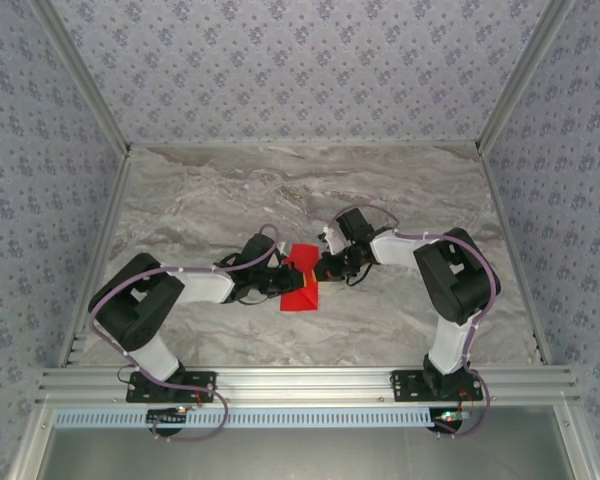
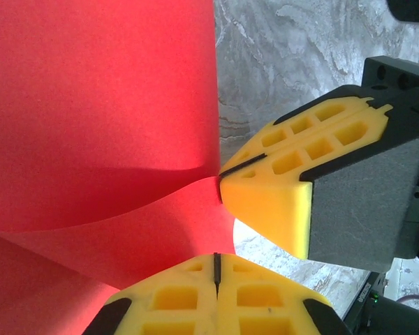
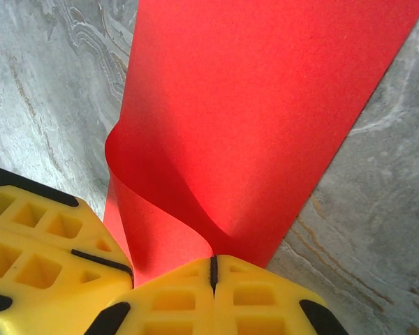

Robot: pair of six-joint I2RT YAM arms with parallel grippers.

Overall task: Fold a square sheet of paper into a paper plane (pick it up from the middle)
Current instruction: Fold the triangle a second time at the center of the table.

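A: How far along is this looking?

B: Early, I'd judge. The square sheet of paper (image 1: 301, 286) is sitting at the centre of the top view, with both arms meeting at it. The left gripper (image 2: 216, 272) is clamping shut on the sheet at the bottom of its wrist view. The right gripper (image 3: 213, 269) is pinching shut on it too, at the bottom centre of its own view.

A: Any creases showing?

B: None that I'm seeing. The sheet is bowing in a soft curve between the two grips and isn't lying pressed. So the pick-up is looking done, with every fold of the paper plane left to make.

A: And the edges?

B: In the right wrist view, one straight edge is running from upper right down toward the fingers, and the other side is curling over at left centre. The two sets of fingertips are sitting just beside each other, crowding one another.

A: Room to move?

B: The table (image 1: 230, 190) is lying open across the upper half of the top view. The walls (image 1: 280, 60) are standing well apart from the paper.
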